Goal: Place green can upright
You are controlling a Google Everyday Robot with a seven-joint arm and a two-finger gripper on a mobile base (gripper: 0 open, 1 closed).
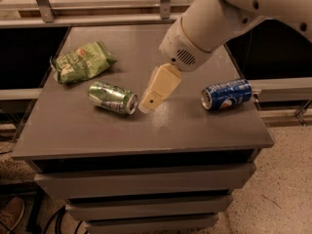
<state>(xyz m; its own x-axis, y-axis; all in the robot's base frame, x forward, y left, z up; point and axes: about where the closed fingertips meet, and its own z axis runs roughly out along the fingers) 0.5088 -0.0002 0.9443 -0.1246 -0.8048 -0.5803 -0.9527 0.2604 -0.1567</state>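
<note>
Camera view: green can [112,97] is seen toppled on worktop [195,128], gripper [146,107] positioned just beside its end; its opening cannot be told.

On the worktop [97,130], toward the back left, a snack bag [80,62], and just in front of it, slightly to the right, the left can [112,97] lying on its side, ends pointing left and right. Right beside that can's right end, touching or not cannot be told, the end effector [145,107], low over the worktop's middle and slanting down from the arm [204,28] behind and to the right. Well apart, near the right edge, the right can [226,94], also on its side.
</note>
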